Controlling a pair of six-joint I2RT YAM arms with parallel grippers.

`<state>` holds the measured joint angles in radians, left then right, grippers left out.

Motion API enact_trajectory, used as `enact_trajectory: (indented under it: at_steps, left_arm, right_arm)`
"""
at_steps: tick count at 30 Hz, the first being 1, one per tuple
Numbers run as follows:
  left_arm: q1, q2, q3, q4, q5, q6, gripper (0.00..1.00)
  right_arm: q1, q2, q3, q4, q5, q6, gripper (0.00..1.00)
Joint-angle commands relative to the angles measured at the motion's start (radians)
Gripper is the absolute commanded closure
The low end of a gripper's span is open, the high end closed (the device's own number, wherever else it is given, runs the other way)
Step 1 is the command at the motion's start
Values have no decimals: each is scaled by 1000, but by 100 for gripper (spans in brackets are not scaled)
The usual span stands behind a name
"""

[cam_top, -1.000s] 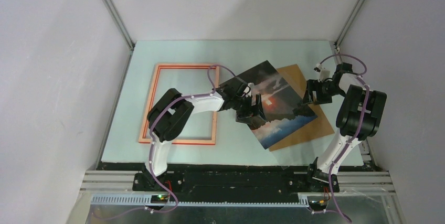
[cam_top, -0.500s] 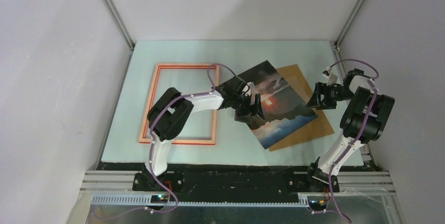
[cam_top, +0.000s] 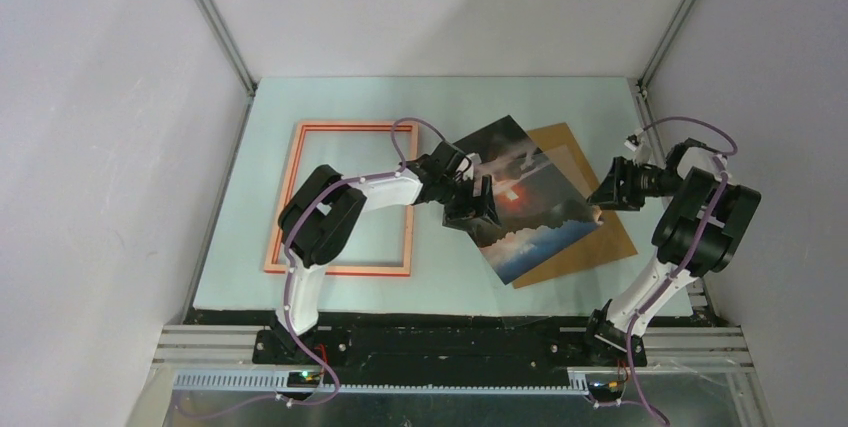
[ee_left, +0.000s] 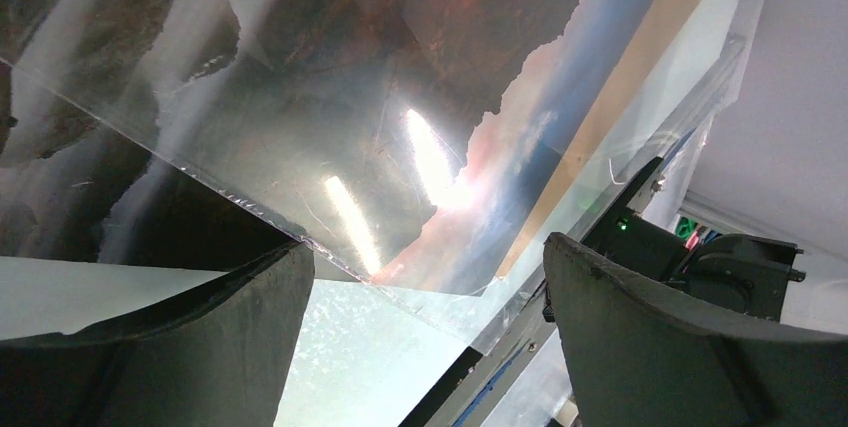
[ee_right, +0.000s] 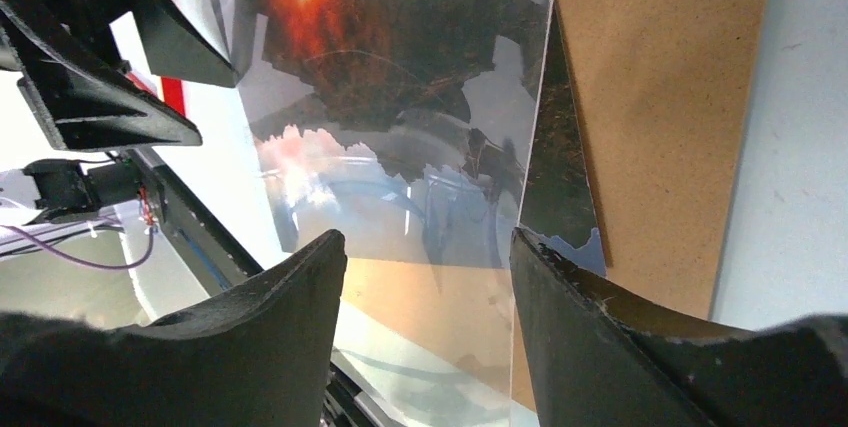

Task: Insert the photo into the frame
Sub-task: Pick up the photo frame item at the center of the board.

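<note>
The photo (cam_top: 530, 202), a dark landscape with an orange sun, lies tilted right of centre, on the brown backing board (cam_top: 600, 237). A clear sheet (ee_right: 440, 197) lies over the photo, its straight edge running past my right fingers. The empty red frame (cam_top: 295, 197) lies flat at the left. My left gripper (cam_top: 470, 202) hangs over the photo's left edge, jaws wide open and empty; in its own view the left gripper (ee_left: 427, 243) looks onto the photo (ee_left: 300, 77) and the sheet (ee_left: 520, 277). My right gripper (cam_top: 608, 187) sits at the photo's right edge, jaws partly open, the clear sheet's edge between them (ee_right: 425, 237).
The pale blue mat (cam_top: 440, 277) ends at a black rail along the near side, where both arm bases stand. Grey walls and metal posts close in the left, right and back. The backing board (ee_right: 660, 97) reaches near the mat's right edge.
My right arm has swung right and its gripper has drawn slightly back from the photo's edge, its jaws narrowing. The left gripper has barely shifted. Photo, board and frame lie as before.
</note>
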<state>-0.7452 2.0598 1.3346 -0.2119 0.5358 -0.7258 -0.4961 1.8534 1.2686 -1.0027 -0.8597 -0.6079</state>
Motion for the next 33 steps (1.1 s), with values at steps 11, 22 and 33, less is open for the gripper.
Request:
enact_trajectory:
  at_steps: [11,22,33]
  left_arm:
    - [0,66,1,23,-101,79,7]
    - [0,63,-8,23,-97,62,7]
    - [0,7,-104,100,-67,-22,7]
  right_arm:
    - [-53,159,0,-235,-247,-44,42]
    - [-129,234,-13,-193,-258,-14,44]
    - [-135,168,-89,-35,-181,140,45]
